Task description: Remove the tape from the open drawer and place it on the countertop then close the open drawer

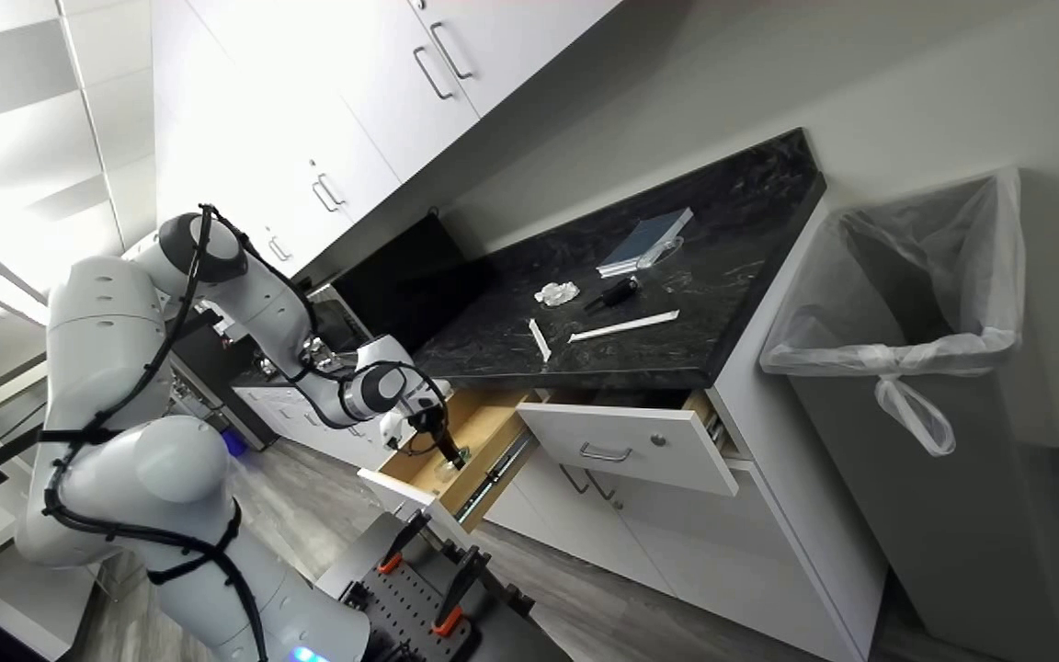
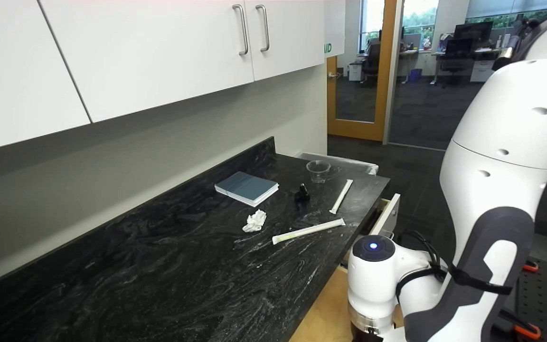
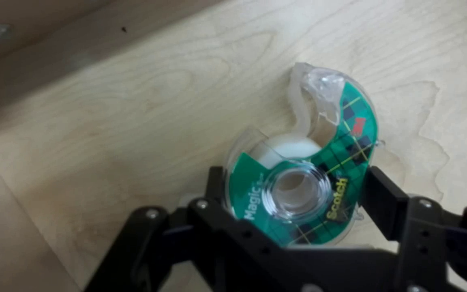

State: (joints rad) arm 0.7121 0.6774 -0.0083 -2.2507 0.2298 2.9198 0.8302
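Note:
The tape (image 3: 298, 190) is a clear dispenser with a green Scotch label. It lies flat over the pale wood bottom of the open drawer (image 1: 405, 494); the drawer's wood also shows in an exterior view (image 2: 323, 304) and in the wrist view (image 3: 156, 101). My gripper (image 3: 294, 180) has one black finger against each side of the tape. In an exterior view my gripper (image 1: 452, 452) reaches down inside the drawer. I cannot tell whether the tape touches the drawer bottom. The black countertop (image 1: 502, 345) is above the drawer and shows in both exterior views (image 2: 159, 275).
A wider drawer (image 1: 621, 446) beside it is partly open. On the countertop lie a blue book (image 2: 247, 186), crumpled paper (image 2: 254, 221), a black object (image 2: 302, 194), white wrapped sticks (image 2: 309, 230) and a clear cup (image 2: 318, 170). A lined grey bin (image 1: 980, 478) stands at the counter's end.

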